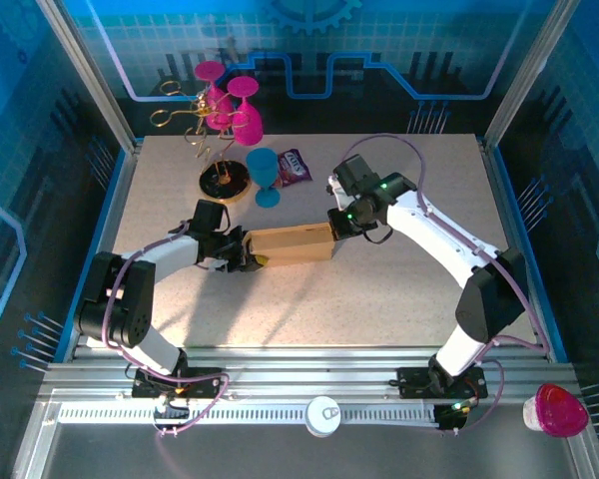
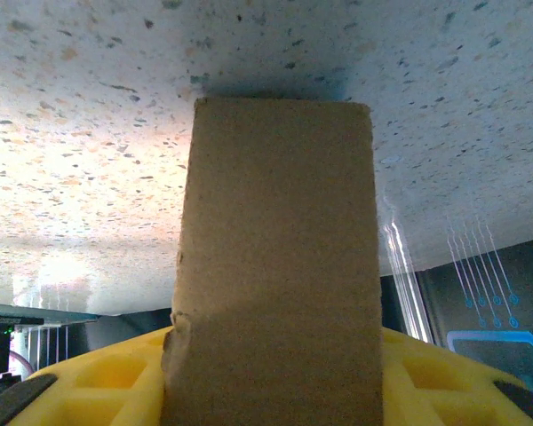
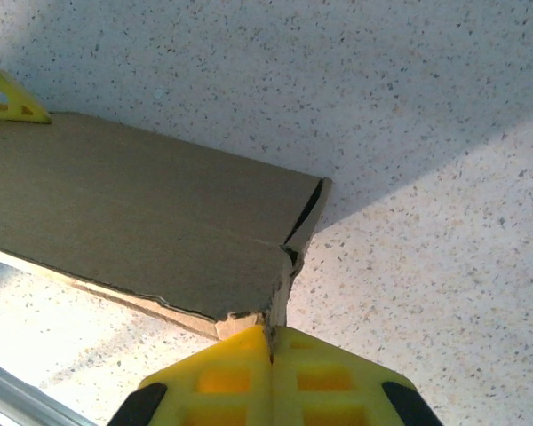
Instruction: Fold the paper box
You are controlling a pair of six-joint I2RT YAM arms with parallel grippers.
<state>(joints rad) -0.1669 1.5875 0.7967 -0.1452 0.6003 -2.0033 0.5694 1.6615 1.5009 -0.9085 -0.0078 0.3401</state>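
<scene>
The paper box (image 1: 290, 242) is plain brown cardboard, lying lengthwise in the middle of the table. My left gripper (image 1: 248, 257) holds its left end. In the left wrist view the box (image 2: 280, 266) fills the gap between the yellow fingers (image 2: 89, 377). At the right end my right gripper (image 1: 335, 224) is shut on the edge of an end flap. The right wrist view shows the box (image 3: 142, 222) and my right gripper (image 3: 271, 342) with its yellow jaws pressed together on the thin cardboard edge. The left gripper's yellow fingertip (image 3: 4, 98) peeks in at the far end.
At the back stand a gold rack with pink glasses (image 1: 220, 120), a blue goblet (image 1: 265, 175) and a purple packet (image 1: 294, 165). On the front rail sit a white round cap (image 1: 322, 415) and a pink cup (image 1: 557, 409). Frame posts edge the table.
</scene>
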